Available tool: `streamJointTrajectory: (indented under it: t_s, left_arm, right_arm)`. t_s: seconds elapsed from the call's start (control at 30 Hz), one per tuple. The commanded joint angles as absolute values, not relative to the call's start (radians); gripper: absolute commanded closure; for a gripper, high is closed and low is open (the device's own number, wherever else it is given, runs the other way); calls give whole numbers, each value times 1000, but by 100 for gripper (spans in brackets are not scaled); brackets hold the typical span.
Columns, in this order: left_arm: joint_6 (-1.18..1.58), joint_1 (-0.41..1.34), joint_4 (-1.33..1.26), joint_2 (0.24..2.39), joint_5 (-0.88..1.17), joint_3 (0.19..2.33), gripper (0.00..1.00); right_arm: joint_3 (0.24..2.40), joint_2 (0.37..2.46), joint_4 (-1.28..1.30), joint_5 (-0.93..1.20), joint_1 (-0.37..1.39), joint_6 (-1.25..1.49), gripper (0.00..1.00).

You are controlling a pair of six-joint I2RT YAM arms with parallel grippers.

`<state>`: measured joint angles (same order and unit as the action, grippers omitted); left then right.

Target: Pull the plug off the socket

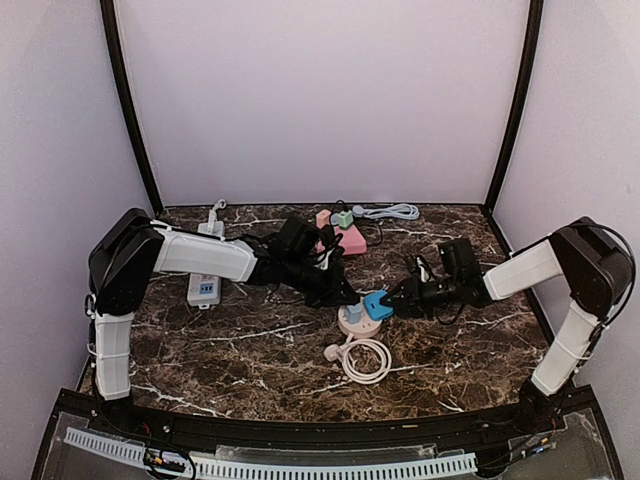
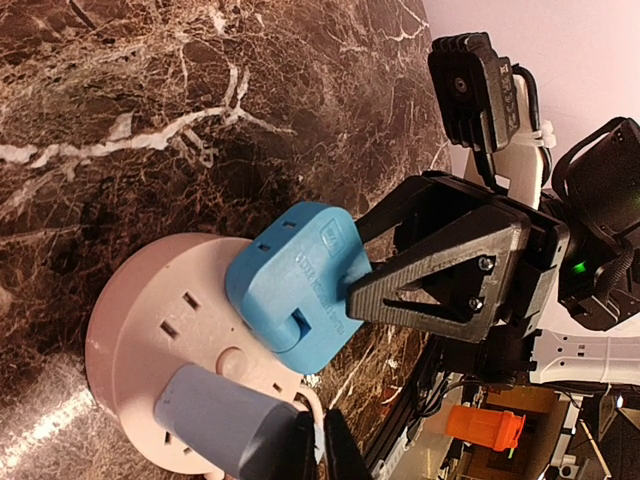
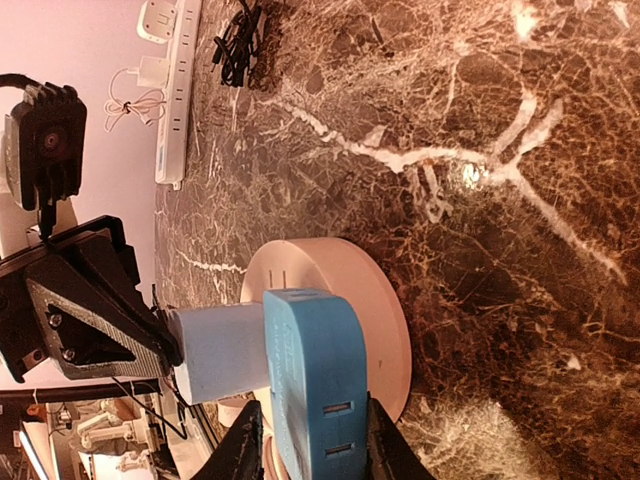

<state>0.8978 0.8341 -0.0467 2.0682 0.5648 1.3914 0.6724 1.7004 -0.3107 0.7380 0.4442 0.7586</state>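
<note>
A round pink socket [image 1: 350, 322] [image 2: 150, 330] [image 3: 372, 290] lies mid-table with two plugs standing in it. The blue plug [image 1: 377, 306] [image 2: 295, 285] [image 3: 315, 380] sits on its right side. My right gripper [image 1: 393, 304] [image 3: 312, 452] is part open around it, one finger at each flat side. A grey-blue plug [image 1: 354, 312] [image 2: 225, 420] [image 3: 220, 350] stands beside it. My left gripper [image 1: 345, 298] [image 2: 322, 450] is shut, its tips at the socket's rim next to the grey-blue plug. A thin pale sliver shows between them.
The socket's white cable [image 1: 365, 360] lies coiled just in front of it. A white power strip [image 1: 204, 288] [image 3: 175, 90] lies at the left. At the back are a pink block [image 1: 347, 238], a green cube [image 1: 343, 218] and another white cable [image 1: 392, 211].
</note>
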Motion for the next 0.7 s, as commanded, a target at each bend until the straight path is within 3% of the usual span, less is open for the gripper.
streamJointTrajectory:
  t_s: [0.0,0.2,0.3,0.47,0.67]
  left_arm:
    - [885,838,44,2095,544,1391,95]
    - [885,839,68,2096,526,1378,96]
    - [885,838,68,2097,524,1367,97]
    - [881,837,63,2097,525,1349,100]
    - [881,837,44,2095,538,1330,100]
  right_arm:
    - [694,1730,-365,785,469,784,71]
    - [686,1734,-410,809,471,826,77]
    - [684,1727,-434,822,475,843,65]
    - [687,1743,-456,829,490,859,62]
    - [703,1779,-458,838,501,872,73]
